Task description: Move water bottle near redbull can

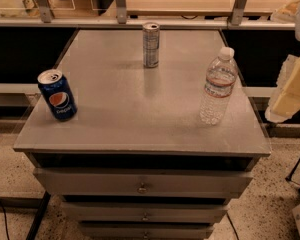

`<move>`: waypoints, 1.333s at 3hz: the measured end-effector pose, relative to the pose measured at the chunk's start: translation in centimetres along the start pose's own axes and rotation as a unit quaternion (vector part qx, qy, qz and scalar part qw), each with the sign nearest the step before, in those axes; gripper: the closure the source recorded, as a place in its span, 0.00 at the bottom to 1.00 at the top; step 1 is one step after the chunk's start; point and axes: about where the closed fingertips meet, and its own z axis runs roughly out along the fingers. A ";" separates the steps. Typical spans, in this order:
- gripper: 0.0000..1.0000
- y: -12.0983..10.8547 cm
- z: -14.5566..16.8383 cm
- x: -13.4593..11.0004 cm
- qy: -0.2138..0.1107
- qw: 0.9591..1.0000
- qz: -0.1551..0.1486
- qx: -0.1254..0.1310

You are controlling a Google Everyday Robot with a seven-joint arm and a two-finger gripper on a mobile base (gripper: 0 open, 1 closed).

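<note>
Clear water bottle point(218, 86) upright, apart from gripper point(287, 101) at right edge.

The clear ribbed plastic water bottle point(218, 86), white-capped with a pale red-marked label, stands upright on the right of the grey tabletop point(120, 99). The slim silver-grey redbull can point(151, 45) stands upright near the far edge, well apart from it. The cream gripper point(286, 100) hangs right of the bottle.

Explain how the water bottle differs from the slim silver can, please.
The water bottle is clear ribbed plastic with a white cap; the redbull can is opaque silver-grey. The bottle is taller and wider than the can. The bottle stands near the right edge, the can at the back middle. Both stand upright on the cabinet top, apart from the robot's tool off its right side.
</note>
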 end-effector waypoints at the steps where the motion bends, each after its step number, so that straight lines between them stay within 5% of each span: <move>1: 0.00 0.0 0.0 0.0 0.000 1.000 0.000 0.000; 2: 0.00 -0.6 0.0 -0.4 -0.008 1.000 0.006 0.007; 4: 0.00 -4.7 5.3 0.0 -0.064 0.996 0.067 0.019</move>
